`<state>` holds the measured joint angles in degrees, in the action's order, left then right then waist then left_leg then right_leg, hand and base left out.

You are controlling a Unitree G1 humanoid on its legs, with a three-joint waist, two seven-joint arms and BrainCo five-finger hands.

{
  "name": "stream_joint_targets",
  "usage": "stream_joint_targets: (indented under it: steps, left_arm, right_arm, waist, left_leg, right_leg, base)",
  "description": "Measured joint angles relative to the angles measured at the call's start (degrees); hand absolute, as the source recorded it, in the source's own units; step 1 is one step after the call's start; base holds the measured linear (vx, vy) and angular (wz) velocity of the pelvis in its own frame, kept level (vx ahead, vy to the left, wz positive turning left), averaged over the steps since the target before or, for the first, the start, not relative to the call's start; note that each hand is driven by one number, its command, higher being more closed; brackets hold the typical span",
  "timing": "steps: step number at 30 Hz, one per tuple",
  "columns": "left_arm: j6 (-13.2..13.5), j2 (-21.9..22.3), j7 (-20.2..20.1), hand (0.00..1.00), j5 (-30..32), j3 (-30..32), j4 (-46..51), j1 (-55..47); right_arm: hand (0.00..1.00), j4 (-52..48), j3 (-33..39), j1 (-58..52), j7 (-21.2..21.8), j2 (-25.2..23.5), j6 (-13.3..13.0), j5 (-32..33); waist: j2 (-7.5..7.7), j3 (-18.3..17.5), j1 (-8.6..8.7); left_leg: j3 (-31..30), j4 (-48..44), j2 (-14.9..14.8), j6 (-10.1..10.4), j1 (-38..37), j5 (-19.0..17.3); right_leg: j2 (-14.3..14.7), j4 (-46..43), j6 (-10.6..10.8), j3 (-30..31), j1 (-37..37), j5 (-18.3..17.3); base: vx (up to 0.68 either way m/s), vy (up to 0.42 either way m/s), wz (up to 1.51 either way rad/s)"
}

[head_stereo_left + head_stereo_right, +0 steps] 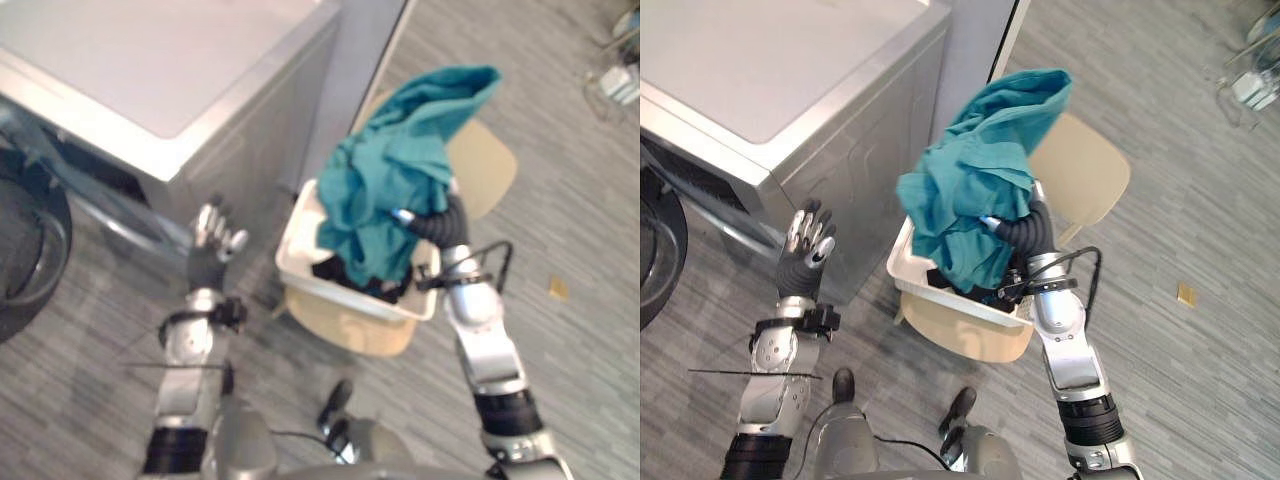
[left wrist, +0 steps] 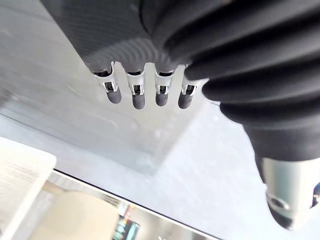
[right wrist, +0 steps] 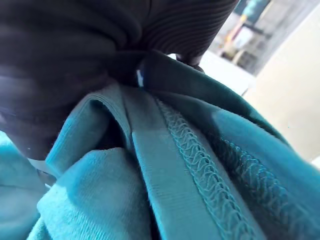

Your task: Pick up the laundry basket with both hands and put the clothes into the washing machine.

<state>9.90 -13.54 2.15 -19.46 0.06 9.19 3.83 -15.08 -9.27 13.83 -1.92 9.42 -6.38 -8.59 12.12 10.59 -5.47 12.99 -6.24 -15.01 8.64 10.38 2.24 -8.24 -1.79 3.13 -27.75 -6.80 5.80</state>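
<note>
The teal garment [image 1: 400,190] hangs bunched in the air above the white basket [image 1: 297,250], raised at about 1 o'clock from it. The cloth wraps round the right hand [image 1: 432,226]. Its fingers are nearly closed on the cloth. More dark clothes [image 1: 335,268] lie in the bottom of the basket, which sits on a beige chair [image 1: 485,165] and has not been picked up.

The left hand [image 1: 808,240] is at 9 o'clock from the basket, beside the machine's side panel, with its fingers straight and spread and nothing in it. The washing machine [image 1: 150,70] stands at 10 o'clock.

By my reading, no clothes have gone in yet. One piece is on its way, and the rest remain to be moved.
</note>
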Motion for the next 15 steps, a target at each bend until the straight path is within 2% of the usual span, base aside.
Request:
stream_joint_targets:
  steps: [4, 8, 15]
  left_arm:
    - [0.3, -0.7, -0.7, 0.00, 1.7, -0.5, 0.6, 2.6]
    - [0.4, -0.2, -1.0, 0.00, 2.3, -1.4, 0.8, 1.9]
    - [0.3, 0.2, -3.3, 0.00, 2.2, -2.2, 1.0, -0.8]
  right_arm:
    - [1.00, 0.2, -1.0, 2.2, 2.2, 0.5, -0.1, 1.3]
    - [1.00, 0.6, -0.8, 2.3, 2.2, 2.5, 0.0, 1.3]
    - [1.00, 5.4, 1.1, 2.2, 2.2, 2.5, 0.7, 1.2]
  waist:
    - [-0.34, -1.9, 0.08]
    - [-0.39, -1.9, 0.27]
    - [-0.49, -1.9, 0.16]
  left_leg:
    - [1.5, 1.7, 0.3, 0.0, -2.6, 0.1]
    - [1.6, 2.5, 1.1, 0.0, -3.2, 0.2]
    - [1.5, 3.9, 3.0, -0.8, -3.0, 0.9]
  right_leg:
    - [-0.2, 0.0, 0.0, 1.1, 0.9, 0.0]
    - [-0.9, 0.0, 0.1, 1.1, 1.1, 0.1]
    - [-2.5, 0.0, 0.6, 0.9, 0.6, 0.4]
  base:
    - [0.01, 0.024, -0.12]
    - [0.00, 0.019, 0.01]
    - [0.02, 0.044, 0.05]
